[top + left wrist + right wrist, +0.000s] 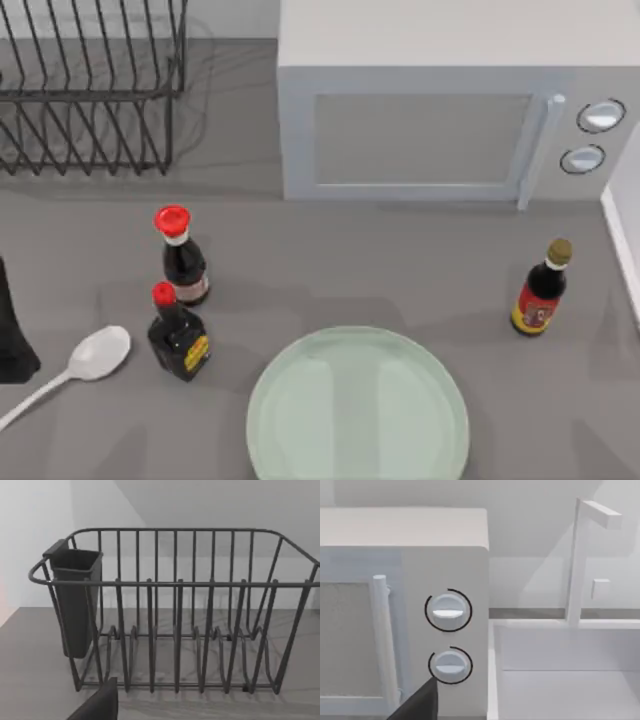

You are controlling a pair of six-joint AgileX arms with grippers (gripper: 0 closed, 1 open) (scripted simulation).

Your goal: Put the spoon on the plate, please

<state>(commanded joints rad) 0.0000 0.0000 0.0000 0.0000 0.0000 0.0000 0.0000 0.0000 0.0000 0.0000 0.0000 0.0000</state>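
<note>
The white spoon [95,355] lies flat on the grey table at the left, its oval bowl toward the bottles and its slim handle running off toward the front left edge. The pale-green round plate [358,410] sits at the front middle with nothing on it. A dark part of my left arm [15,330] stands at the table's left edge, just left of the spoon's bowl. A dark piece of my left gripper [100,705] shows in the left wrist view, and one of my right gripper [417,705] in the right wrist view.
Two red-capped sauce bottles [183,258] [178,335] stand between spoon and plate. A brown-capped bottle [541,290] stands at the right. A microwave [430,130] is at the back, a wire dish rack [175,615] at the back left, and a white sink [570,680] at the far right.
</note>
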